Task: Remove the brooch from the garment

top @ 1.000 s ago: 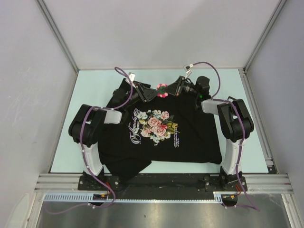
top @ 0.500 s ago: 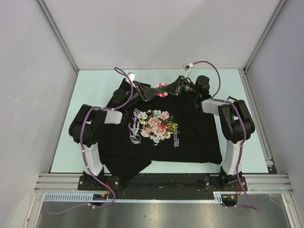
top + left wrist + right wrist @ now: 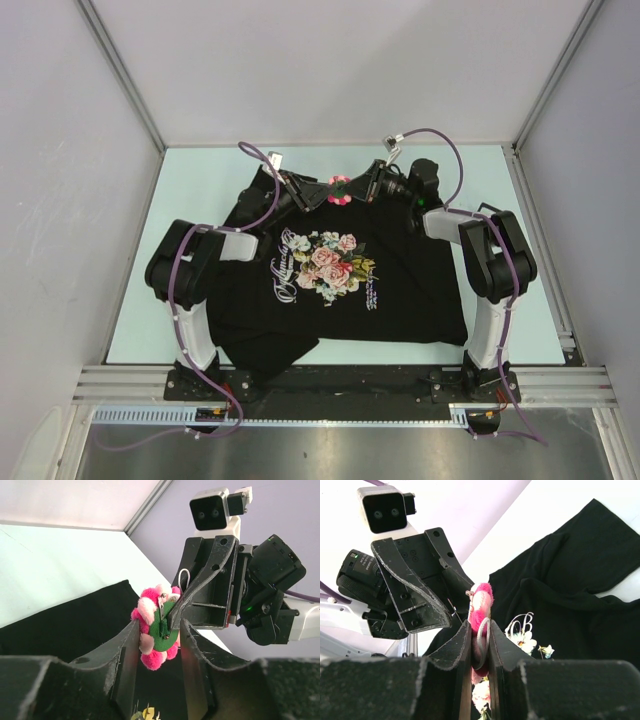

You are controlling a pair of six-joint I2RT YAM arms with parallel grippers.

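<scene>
The garment (image 3: 400, 290), a black T-shirt with a rose print, lies flat between the arms. The brooch (image 3: 340, 188), a small pink pompom flower on a green backing, is held in the air above the shirt between both grippers. My right gripper (image 3: 479, 627) is shut on the brooch (image 3: 481, 609), edge-on, with a grey loop pinched alongside. My left gripper (image 3: 159, 630) straddles the brooch (image 3: 156, 637) from the other side. Its left finger (image 3: 127, 647) touches the pompoms and a gap shows at the other finger (image 3: 192, 650). The pin no longer sits in the cloth (image 3: 75, 625).
The shirt (image 3: 580, 580) rests on a pale green table (image 3: 200, 190) walled by grey panels with metal rails. Purple cables (image 3: 440, 140) loop above both wrists at the far side. The arm bases stand at the near edge (image 3: 340, 385).
The left jaws have narrowed around the brooch. The right gripper keeps its hold and has edged slightly left with it.
</scene>
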